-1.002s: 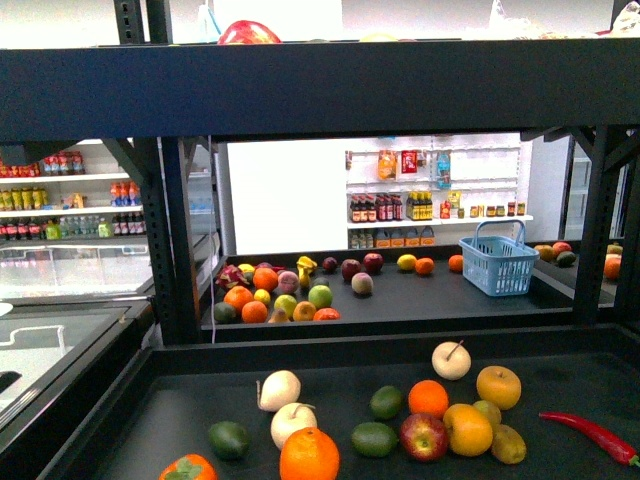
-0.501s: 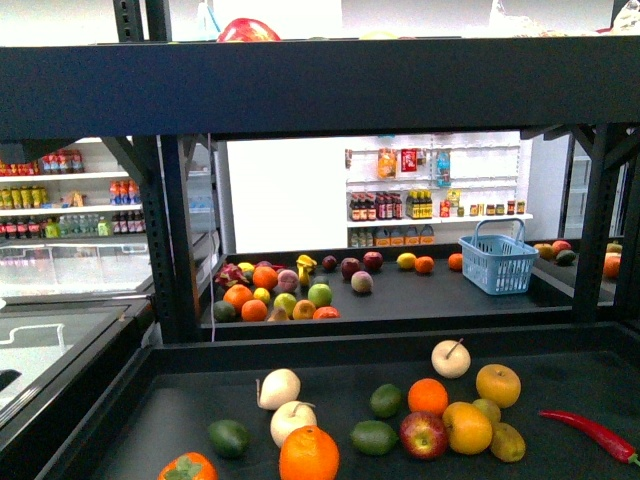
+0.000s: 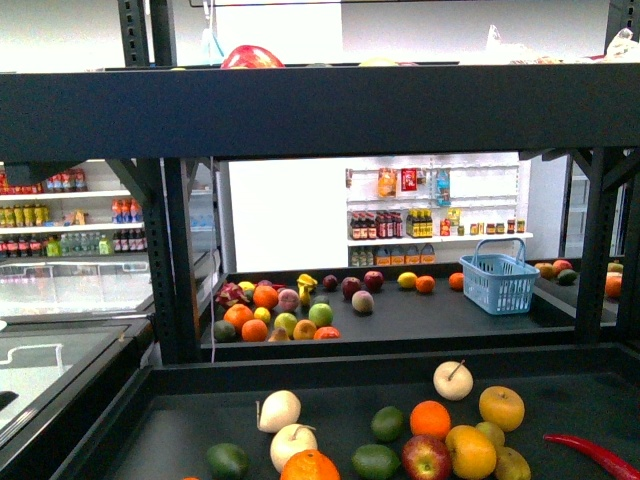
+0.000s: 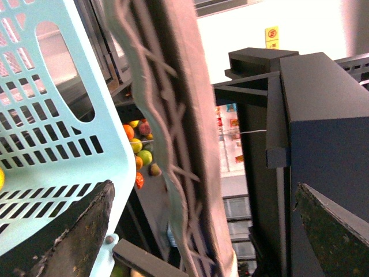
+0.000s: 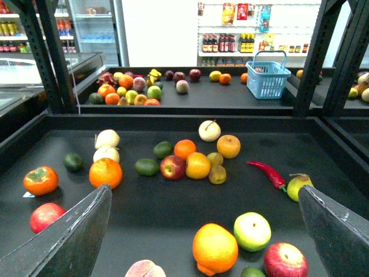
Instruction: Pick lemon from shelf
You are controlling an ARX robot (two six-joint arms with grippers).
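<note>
The lemon [image 3: 470, 450], a yellow oval fruit, lies in a cluster on the lower tier of the dark shelf [image 3: 180, 420], between a red apple [image 3: 427, 458] and a golden apple-shaped fruit [image 3: 501, 407]. In the right wrist view the lemon [image 5: 198, 165] lies well beyond my right gripper [image 5: 204, 231], which hangs open over the tier [image 5: 144, 213] with nothing between its fingers. My left gripper [image 4: 202, 231] is open and empty beside a pale blue basket [image 4: 52, 133]. Neither gripper shows in the front view.
Oranges [image 5: 105, 172], limes [image 5: 146, 167], a red chili [image 5: 266, 173], a green apple [image 5: 252, 231] and a large orange fruit [image 5: 215, 248] lie around. A second rack behind carries more fruit and a blue basket [image 3: 499, 281]. Uprights [image 3: 180, 260] flank the tier.
The front view has shifted upward, so the fruit sit lower in the picture. No fruit has moved on the tier.
</note>
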